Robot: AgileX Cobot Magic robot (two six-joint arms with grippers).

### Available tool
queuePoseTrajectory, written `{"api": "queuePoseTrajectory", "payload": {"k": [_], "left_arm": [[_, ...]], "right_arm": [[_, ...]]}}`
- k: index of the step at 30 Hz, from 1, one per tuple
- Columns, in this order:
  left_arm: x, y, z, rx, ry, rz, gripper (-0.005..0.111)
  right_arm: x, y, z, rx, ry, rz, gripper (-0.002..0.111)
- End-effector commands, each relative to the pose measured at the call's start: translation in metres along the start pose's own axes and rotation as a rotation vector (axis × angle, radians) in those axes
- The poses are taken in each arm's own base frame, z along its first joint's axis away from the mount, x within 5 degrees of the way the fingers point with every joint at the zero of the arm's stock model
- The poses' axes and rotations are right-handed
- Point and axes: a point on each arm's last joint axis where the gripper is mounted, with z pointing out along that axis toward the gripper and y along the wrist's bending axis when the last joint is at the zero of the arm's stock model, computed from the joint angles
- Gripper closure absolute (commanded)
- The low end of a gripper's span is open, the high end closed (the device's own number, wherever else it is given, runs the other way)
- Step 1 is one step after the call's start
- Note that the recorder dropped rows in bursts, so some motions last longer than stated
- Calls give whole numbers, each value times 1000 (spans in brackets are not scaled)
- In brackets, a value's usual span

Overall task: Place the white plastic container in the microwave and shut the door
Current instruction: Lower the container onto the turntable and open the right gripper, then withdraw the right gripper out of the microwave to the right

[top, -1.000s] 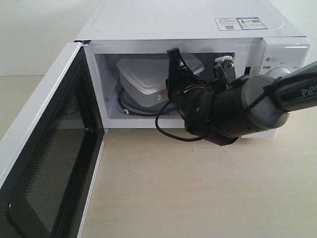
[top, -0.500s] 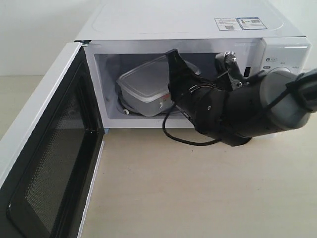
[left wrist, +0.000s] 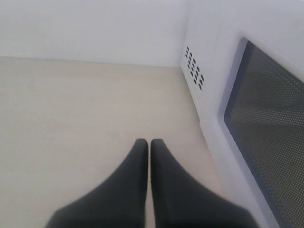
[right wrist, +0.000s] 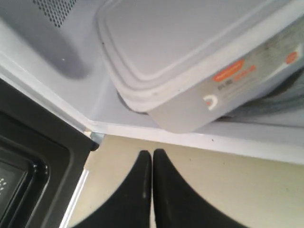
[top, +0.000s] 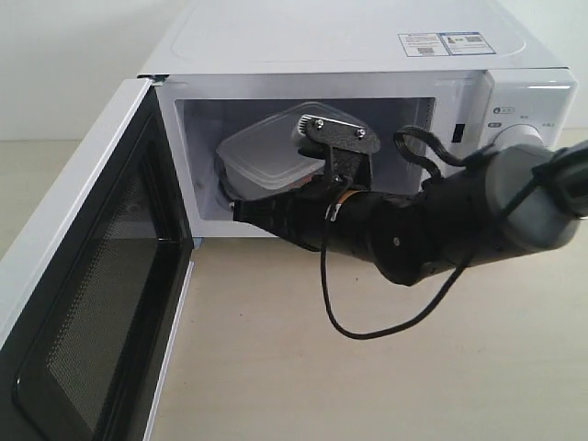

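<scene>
The white plastic container (top: 266, 147) lies tilted inside the cavity of the microwave (top: 349, 37), toward its left side. The right wrist view shows the container's lid and labelled side (right wrist: 190, 57) close up. My right gripper (top: 237, 211) is shut and empty, low in front of the cavity's front sill and pointing left; its fingertips (right wrist: 152, 153) hover over the table just outside the sill. The door (top: 92, 303) stands wide open on the left, mesh inner face showing. My left gripper (left wrist: 149, 142) is shut and empty beside the door's outer window (left wrist: 270, 137).
The right arm's loose black cable (top: 367, 322) hangs down over the beige table (top: 367, 386). A round knob (top: 524, 133) sits on the microwave's right panel. Vent holes (left wrist: 194, 69) mark the microwave's side wall. The door's inner frame (right wrist: 33, 152) is close to the right fingers.
My right gripper has come out of the cavity, turned to point left and closed. The container stays inside the microwave, slightly shifted and tilted.
</scene>
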Motion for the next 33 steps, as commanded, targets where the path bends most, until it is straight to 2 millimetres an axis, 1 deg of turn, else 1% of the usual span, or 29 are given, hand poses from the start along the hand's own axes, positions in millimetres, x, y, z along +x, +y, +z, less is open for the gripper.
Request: {"api": "queuePoseTrajectory", "payload": {"k": [1,3,5,7,9,14,17,21,24,25,26,27,30,33], "left_arm": [[1,0,0,1,1,-17,102],[1,0,0,1,1,-17,102],[1,0,0,1,1,-17,102],[1,0,0,1,1,-17,102],[1,0,0,1,1,-17,102],[1,0,0,1,1,-17,102],[1,0,0,1,1,-17,102],[1,0,0,1,1,-17,102],[1,0,0,1,1,-17,102],[1,0,0,1,1,-17,102],[1,0,0,1,1,-17,102],[1,0,0,1,1,-17,102],[1,0,0,1,1,-17,102],[1,0,0,1,1,-17,102]], "right_arm": [[-10,4,19,-7,-22,-53,108],[-13,-1,30,17,-15,-15,108],[-17,-10,40,54,-3,51,108],[-20,-15,45,66,2,63,108],[-20,-17,46,68,0,62,108],[-22,-8,42,48,4,31,108],[-20,6,33,21,40,-37,108],[-15,29,10,-35,48,-156,108],[-8,47,-17,-90,34,-213,108],[-1,53,-27,-112,24,-227,108],[1,58,-37,-133,3,-236,108],[8,61,-46,-151,-7,-248,108],[21,68,-78,-216,-97,-274,108],[25,63,-104,-244,-164,-304,108]]}}
